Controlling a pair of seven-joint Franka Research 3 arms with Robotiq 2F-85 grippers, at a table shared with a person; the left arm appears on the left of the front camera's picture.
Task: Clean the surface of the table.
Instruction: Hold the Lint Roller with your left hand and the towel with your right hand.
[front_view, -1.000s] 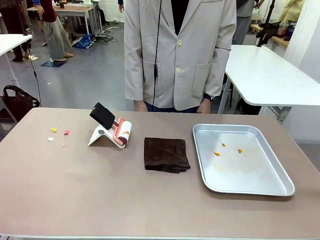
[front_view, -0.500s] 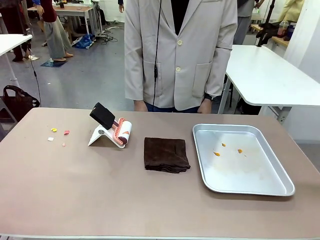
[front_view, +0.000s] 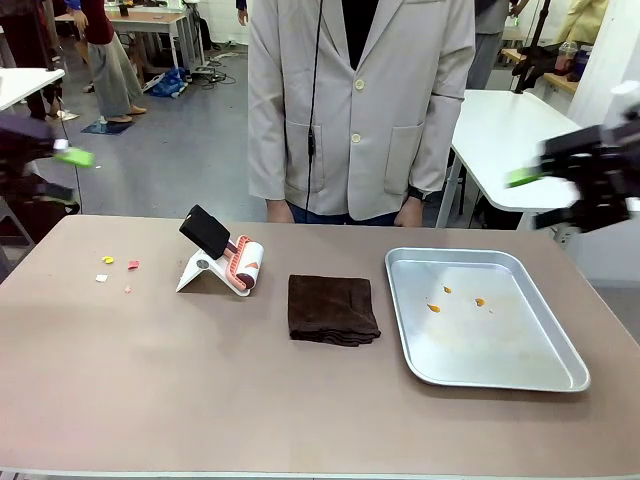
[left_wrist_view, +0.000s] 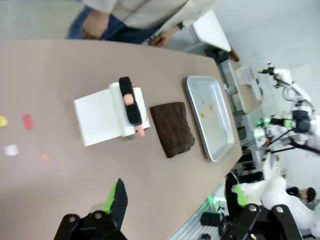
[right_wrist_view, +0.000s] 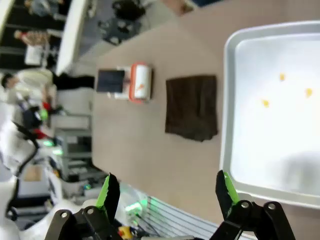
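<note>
Two stood open, empty: left tool (left_wrist_view: 177, 192) and right tool (right_wrist_view: 167, 182); we feared a fast sweep flicking scraps (left_wrist_view: 26, 121) ahead off the worktop (left_wrist_view: 60, 65).

- Bright, even overhead light; faint soft shadows under cloth (front_view: 332, 308) and tray (front_view: 500, 383) on the worktop (front_view: 200, 390).
- Front view: left pincer (front_view: 62, 180) and right pincer (front_view: 545, 198) blur-smeared.
- Wrist views soft, edges bowed.

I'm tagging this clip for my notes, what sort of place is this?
Probably a robotics lab or test hall: a brown table laid with a metal tray, cloth and lint roller, a white table behind, and the right gripper open above it.
</note>
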